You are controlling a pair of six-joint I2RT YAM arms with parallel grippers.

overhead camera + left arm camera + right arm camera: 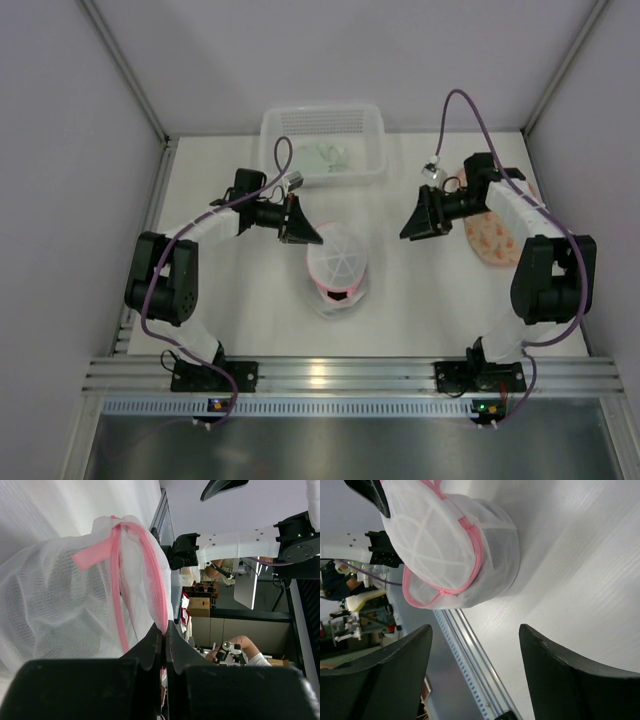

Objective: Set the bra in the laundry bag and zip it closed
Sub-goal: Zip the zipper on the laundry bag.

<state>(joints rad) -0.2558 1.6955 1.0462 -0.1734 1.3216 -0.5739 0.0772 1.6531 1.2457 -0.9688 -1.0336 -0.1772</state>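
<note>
The laundry bag (338,270) is a white mesh dome with a pink zipper, standing mid-table. My left gripper (306,236) is shut on its pink zipper edge at the bag's upper left; in the left wrist view the gripper (165,630) pinches the zipper band of the bag (60,600). My right gripper (414,224) is open and empty, hovering right of the bag; in the right wrist view the gripper (475,630) faces the bag (455,545) with its lid partly lifted. The bra (492,240), peach with a pattern, lies flat on the table at the right, partly under the right arm.
A white plastic basket (322,128) with some pale items stands at the back centre. Grey walls close in the table on the left, right and back. An aluminium rail (330,375) runs along the near edge.
</note>
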